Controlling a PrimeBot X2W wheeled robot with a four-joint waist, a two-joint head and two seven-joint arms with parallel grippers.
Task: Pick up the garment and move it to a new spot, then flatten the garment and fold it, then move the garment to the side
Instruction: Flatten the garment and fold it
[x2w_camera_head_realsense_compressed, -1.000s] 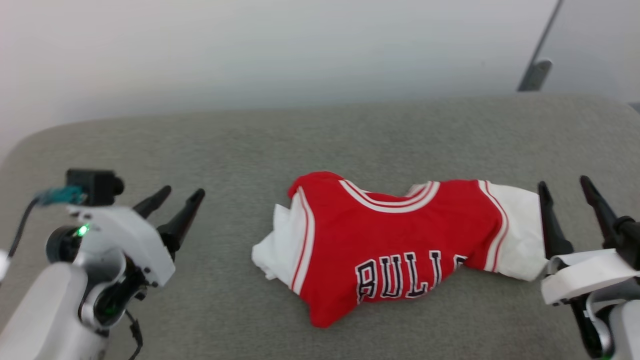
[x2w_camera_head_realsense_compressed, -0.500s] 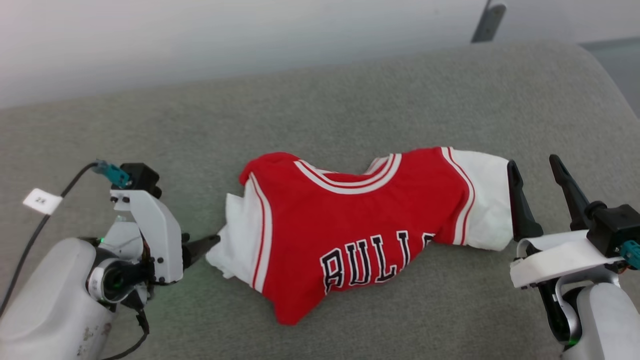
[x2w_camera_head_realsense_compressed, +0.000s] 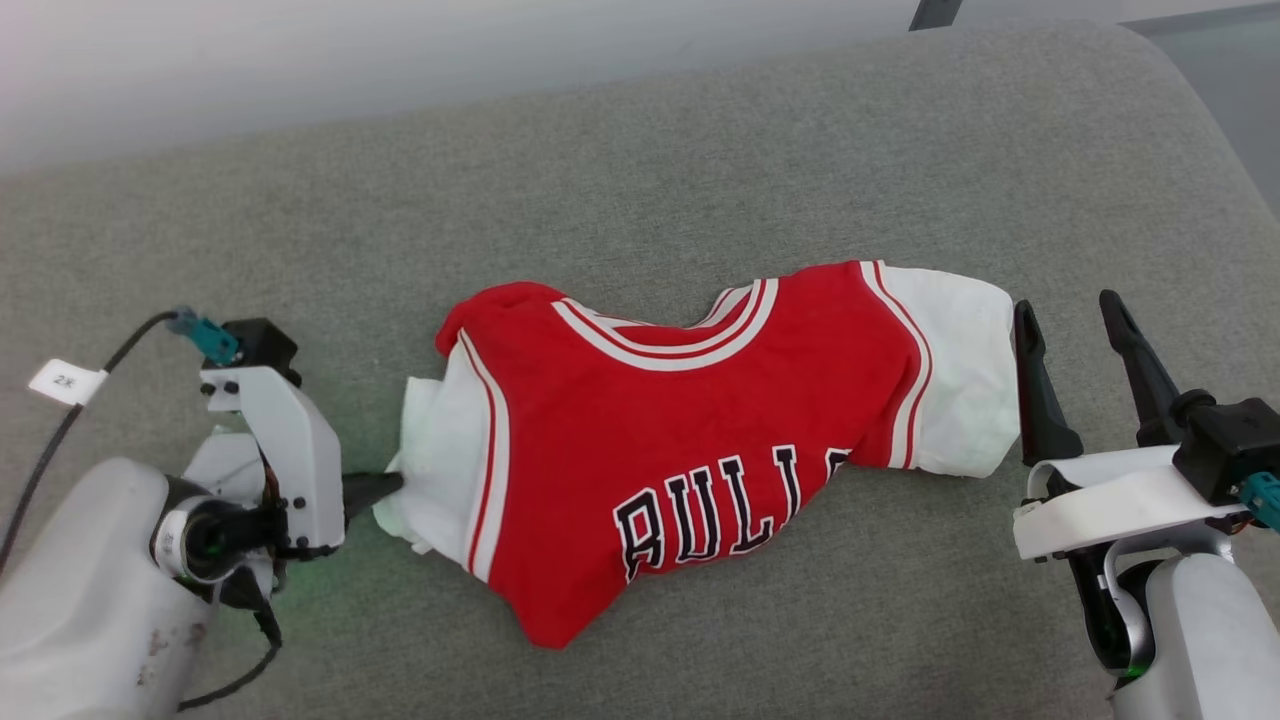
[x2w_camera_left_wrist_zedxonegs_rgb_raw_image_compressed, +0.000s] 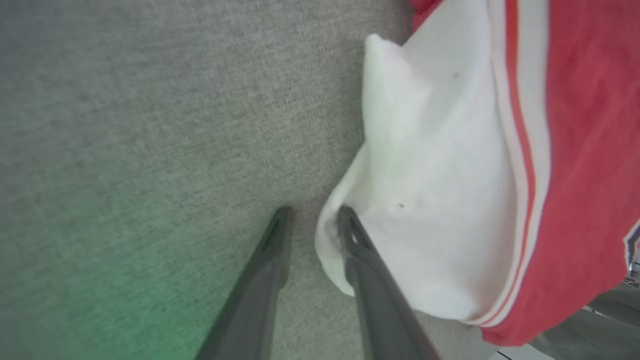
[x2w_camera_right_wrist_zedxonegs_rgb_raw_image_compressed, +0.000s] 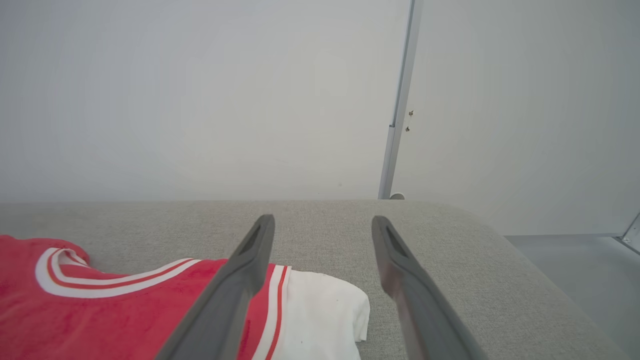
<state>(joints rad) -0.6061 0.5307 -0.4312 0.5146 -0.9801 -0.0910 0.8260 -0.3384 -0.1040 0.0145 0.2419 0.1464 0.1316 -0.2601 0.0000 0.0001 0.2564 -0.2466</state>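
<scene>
The right gripper stands with its two dark fingers spread wide just beside the garment — one finger crossing in front of the garment's striped trim, the other off past its white sleeve — while the garment lies rumpled on a grey cushion, a pale wall beyond it.

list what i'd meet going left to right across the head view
left gripper → garment, lying white sleeve, red body, white sleeve → right gripper
</scene>
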